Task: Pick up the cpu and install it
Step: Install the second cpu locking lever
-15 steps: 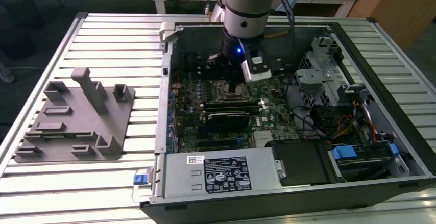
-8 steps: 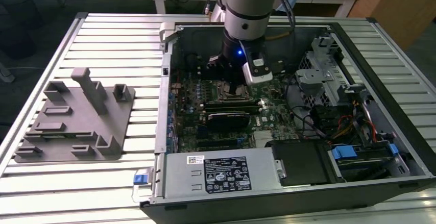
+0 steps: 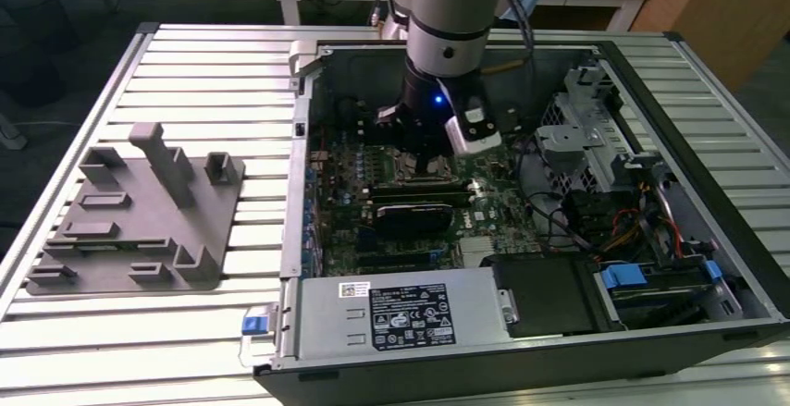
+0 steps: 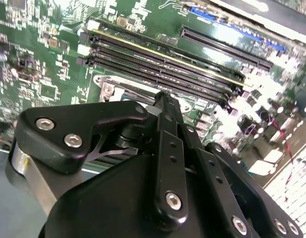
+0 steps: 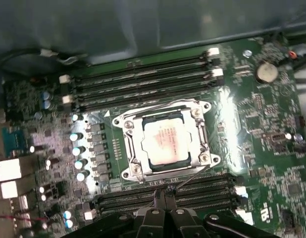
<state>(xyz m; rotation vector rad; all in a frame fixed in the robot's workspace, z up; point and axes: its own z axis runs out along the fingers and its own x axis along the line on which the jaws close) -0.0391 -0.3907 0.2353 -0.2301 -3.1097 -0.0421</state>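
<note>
The cpu (image 5: 166, 142) lay seated in the motherboard socket (image 5: 165, 144). The gripper (image 5: 165, 194) hung closed and empty just beside that socket, over the memory slots (image 5: 168, 191). Placement looked finished; a socket lever still needed pressing down.

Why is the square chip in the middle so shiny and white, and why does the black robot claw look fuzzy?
In the first wrist view, light glares off the cpu, washing its metal top pale, with another bright streak on the green motherboard beside it. In the second wrist view, the gripper sits very close to the camera, so its black links look soft and oversized.
</note>
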